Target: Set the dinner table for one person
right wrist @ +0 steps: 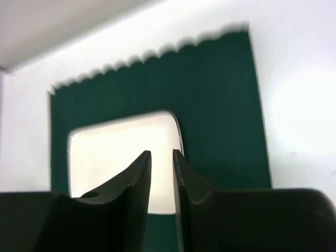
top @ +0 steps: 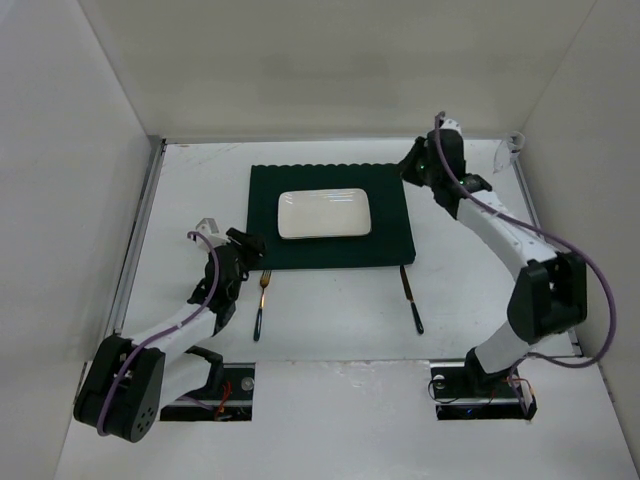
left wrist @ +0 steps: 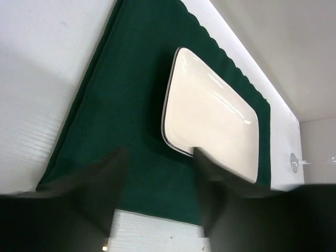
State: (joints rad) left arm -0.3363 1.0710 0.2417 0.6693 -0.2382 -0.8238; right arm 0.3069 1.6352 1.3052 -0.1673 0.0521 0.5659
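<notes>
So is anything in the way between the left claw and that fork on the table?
Nothing visible. The fork lies on the bare table right beside the left gripper, just off the placemat.

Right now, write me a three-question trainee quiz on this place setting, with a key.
1. True or false: the plate lies on the placemat.
2. Which lies on the bare dinner table by the placemat's near-left corner? A) fork B) spoon C) cup
3. Fill in: the knife lies at the placemat's near-____ corner.

Key: 1 true; 2 A; 3 right.
</notes>
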